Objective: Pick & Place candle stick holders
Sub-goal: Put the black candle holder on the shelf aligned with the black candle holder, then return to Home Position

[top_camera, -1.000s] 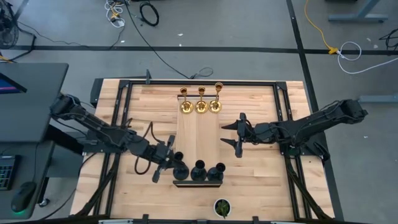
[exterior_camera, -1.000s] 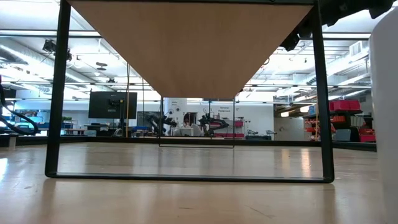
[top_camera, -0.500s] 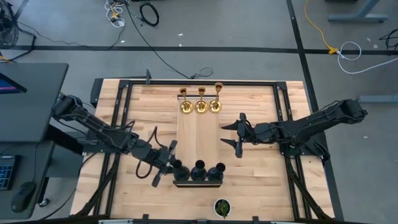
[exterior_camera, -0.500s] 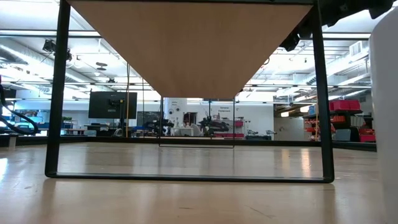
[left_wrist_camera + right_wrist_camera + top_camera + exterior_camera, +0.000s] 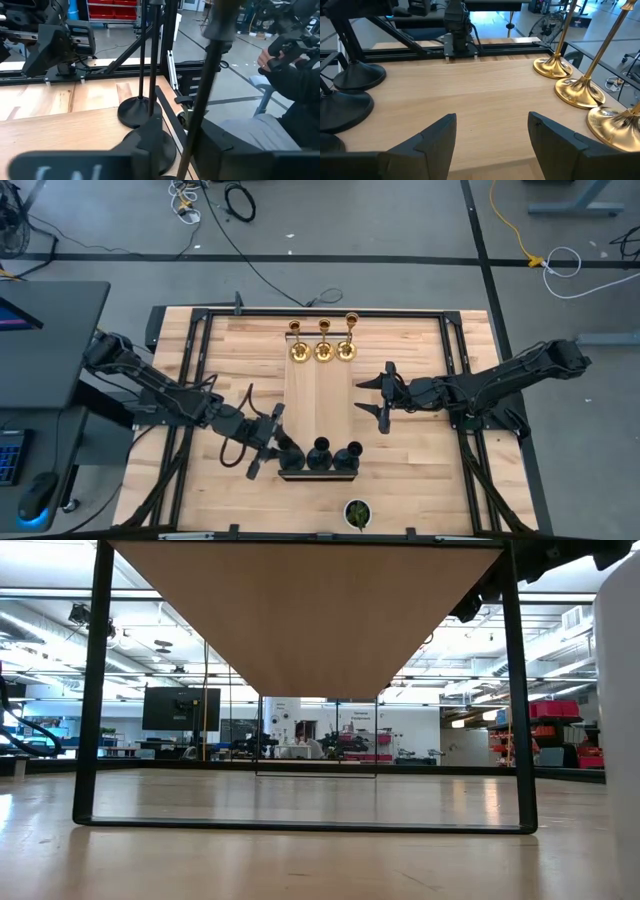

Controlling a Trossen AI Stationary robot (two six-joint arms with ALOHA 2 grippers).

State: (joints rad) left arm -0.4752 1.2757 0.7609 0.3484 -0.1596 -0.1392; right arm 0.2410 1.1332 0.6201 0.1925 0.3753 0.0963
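Observation:
Three gold candle stick holders (image 5: 323, 350) stand on their round bases in a row at the far end of a light board (image 5: 318, 395). Three black holders (image 5: 334, 455) stand in a row at its near end. My left gripper (image 5: 266, 442) is just starting to open, its fingers slightly apart around the leftmost black holder (image 5: 291, 452), whose thin stem (image 5: 202, 100) looms close in the left wrist view. I cannot see that it touches the holder. My right gripper (image 5: 368, 395) is open and empty at the board's right edge, facing across it (image 5: 492, 125).
A white pot with a green plant (image 5: 357, 513) stands near the table's front edge. Black frame rails (image 5: 200, 350) run along the table's sides. A seated person (image 5: 295, 80) shows beyond the table in the left wrist view.
My left gripper has crept toward the table's right and slightly toward its near edge, closing in on the leftmost black holder and starting to open. The leftmost black holder has shifted slightly toward the near edge; the others have kept their places.

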